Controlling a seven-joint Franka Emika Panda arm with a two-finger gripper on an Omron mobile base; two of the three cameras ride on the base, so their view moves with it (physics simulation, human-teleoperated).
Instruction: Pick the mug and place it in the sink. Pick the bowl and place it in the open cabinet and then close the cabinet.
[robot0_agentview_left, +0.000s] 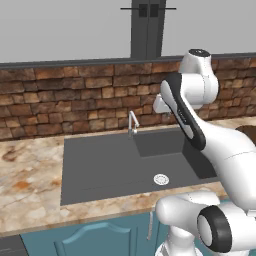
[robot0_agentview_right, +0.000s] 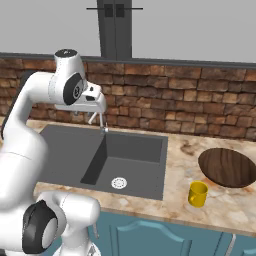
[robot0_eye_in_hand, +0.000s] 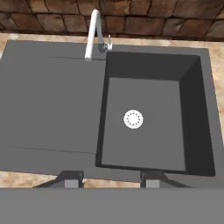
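Colours and patterns at the kitchen sink

The sink (robot0_agentview_right: 75, 150) is dark grey with a chrome faucet (robot0_eye_in_hand: 93, 33) and a round silver drain (robot0_eye_in_hand: 133, 119). The mug (robot0_agentview_right: 197, 194) is plain yellow; the bowl (robot0_agentview_right: 227, 167) is dark brown with a wood grain. The tabletop (robot0_agentview_left: 30, 175) is beige marble veined with rust, the wall (robot0_agentview_right: 200, 105) brown brick, the base cabinets (robot0_agentview_right: 150, 235) teal, the arm (robot0_agentview_left: 220, 145) white with dark joints.

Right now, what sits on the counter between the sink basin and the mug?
Nothing: in the right base view, the stretch between the sink and the yellow mug is bare marble counter. The bowl lies farther right.
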